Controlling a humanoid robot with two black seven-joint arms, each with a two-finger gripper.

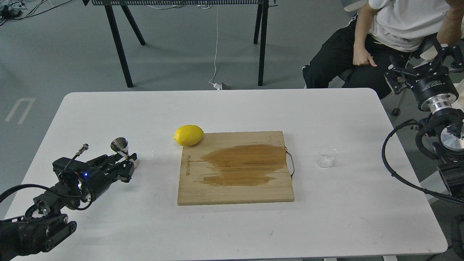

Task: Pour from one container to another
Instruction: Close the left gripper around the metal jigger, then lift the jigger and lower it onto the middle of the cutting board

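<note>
The steel hourglass jigger (120, 145) stands upright on the white table (232, 108) at the left. My left gripper (127, 166) is closed on the jigger's lower cone, with a finger on either side hiding most of that cone. The small clear glass cup (325, 156) stands by itself at the right of the table, just past the cutting board's metal handle. My right gripper (420, 61) hangs open well above and beyond the table's right edge, far from the cup, with nothing between its fingers.
A wooden cutting board (235, 181) with a dark wet patch lies in the middle. A yellow lemon (188, 135) rests at its far left corner. A seated person (380, 32) is behind the table's far right corner, close to my right arm.
</note>
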